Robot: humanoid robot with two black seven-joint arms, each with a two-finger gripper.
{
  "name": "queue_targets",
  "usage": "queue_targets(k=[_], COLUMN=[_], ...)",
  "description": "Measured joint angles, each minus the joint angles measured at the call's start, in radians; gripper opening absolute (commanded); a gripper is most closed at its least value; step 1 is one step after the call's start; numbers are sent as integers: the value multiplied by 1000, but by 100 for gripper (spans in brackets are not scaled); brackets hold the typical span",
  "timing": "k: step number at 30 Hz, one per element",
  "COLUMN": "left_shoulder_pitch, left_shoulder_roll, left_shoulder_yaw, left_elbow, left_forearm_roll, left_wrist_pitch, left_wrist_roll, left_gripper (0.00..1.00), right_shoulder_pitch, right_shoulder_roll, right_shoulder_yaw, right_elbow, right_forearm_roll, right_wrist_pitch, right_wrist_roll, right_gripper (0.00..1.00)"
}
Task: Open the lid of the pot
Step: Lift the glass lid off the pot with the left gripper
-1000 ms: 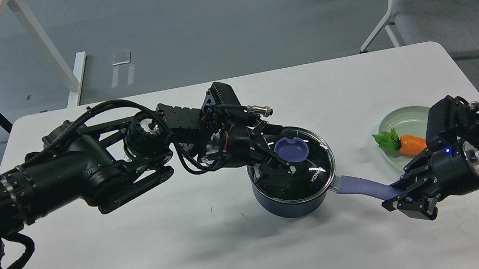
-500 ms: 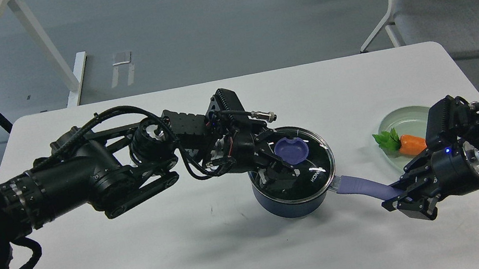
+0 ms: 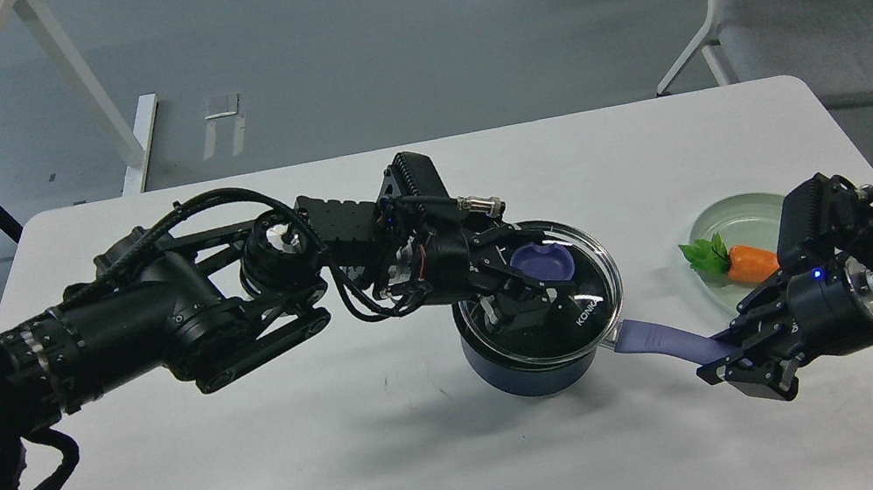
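Near the middle of the white table [image 3: 264,487], the pot [image 3: 532,366] sat with its lid [image 3: 586,291] tipped and shifted toward the far right, no longer square on the rim. My left gripper [image 3: 536,286] was closed on the lid's purple knob [image 3: 543,262], one finger above and one under it. My right gripper [image 3: 731,364] pinched the end of the pot's purple handle [image 3: 661,340], steadying it toward the right edge.

From here the lid looked likely to slip: the knob is flat and smooth, and a tilted glass disc hanging from a narrow pinch could twist out and strike the pot or table. Its low edge might also catch the rim and drag the pot, straining the hold on the handle.

A pale green plate [image 3: 738,217] with a toy carrot [image 3: 750,263] lay near the right edge, close to any sideways swing. Beyond the far edge were grey floor, a grey chair [image 3: 815,13] and white table legs [image 3: 83,91].
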Motion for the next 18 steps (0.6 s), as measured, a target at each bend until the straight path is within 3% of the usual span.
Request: queue_targets(k=[6,11,18], left_shoulder_pitch=[-66,-78,25], left_shoulder_roll=[134,315,560], left_shoulder_yaw=[-4,0,8], left_elbow=[-67,-136,-196], left_forearm_roll=[-80,-105,-107], left_wrist_pitch=[1,3,73], left_wrist_roll=[0,0,0], left_gripper=[48,48,49], right_shoulder_pitch=[1,1,4], right_shoulder_roll=[-3,-4,-4], right_shoulder_yaw=[-1,-1,-1], right_elbow=[0,0,0], right_forearm_roll=[0,0,0], right_wrist_pitch=[0,0,0], right_wrist_roll=[0,0,0], right_gripper=[26,26,26])
